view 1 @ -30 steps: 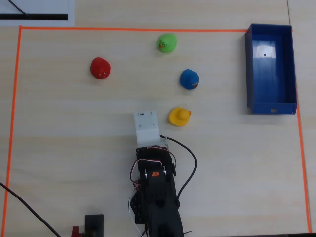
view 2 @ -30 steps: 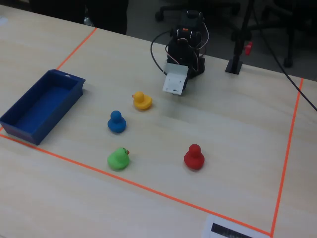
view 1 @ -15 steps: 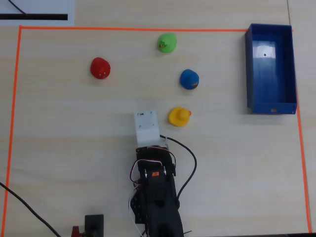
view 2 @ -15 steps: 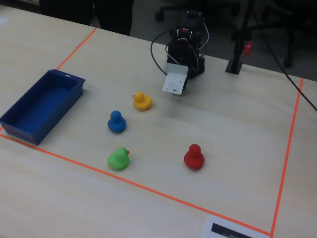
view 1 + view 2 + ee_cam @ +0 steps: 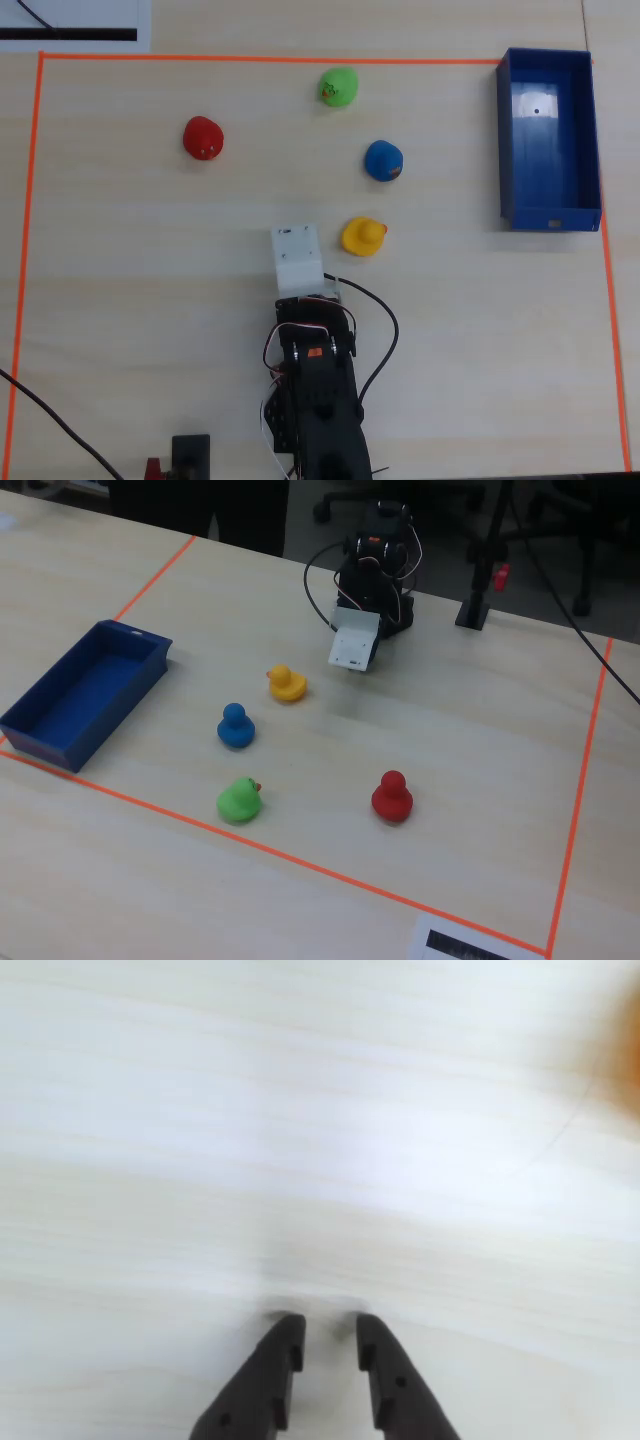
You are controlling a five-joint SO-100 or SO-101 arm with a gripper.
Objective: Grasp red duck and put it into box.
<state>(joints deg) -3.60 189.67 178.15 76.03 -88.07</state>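
Observation:
The red duck [image 5: 203, 137] stands alone on the pale wooden table, at the upper left in the overhead view and at the front right in the fixed view [image 5: 391, 796]. The deep-blue box [image 5: 506, 140] is empty at the overhead view's upper right and at the far left in the fixed view [image 5: 85, 742]. My gripper [image 5: 328, 1325] points down at bare table, its dark fingers a little apart with nothing between them. In the overhead view the fingers are hidden under the white wrist housing [image 5: 298, 257], well below and right of the red duck.
A yellow duck [image 5: 362, 236] sits just right of the wrist housing. A blue duck [image 5: 383, 160] and a green duck [image 5: 339, 87] stand beyond it. Orange tape [image 5: 270, 60] frames the work area. An orange blur [image 5: 625, 1060] shows at the wrist view's right edge.

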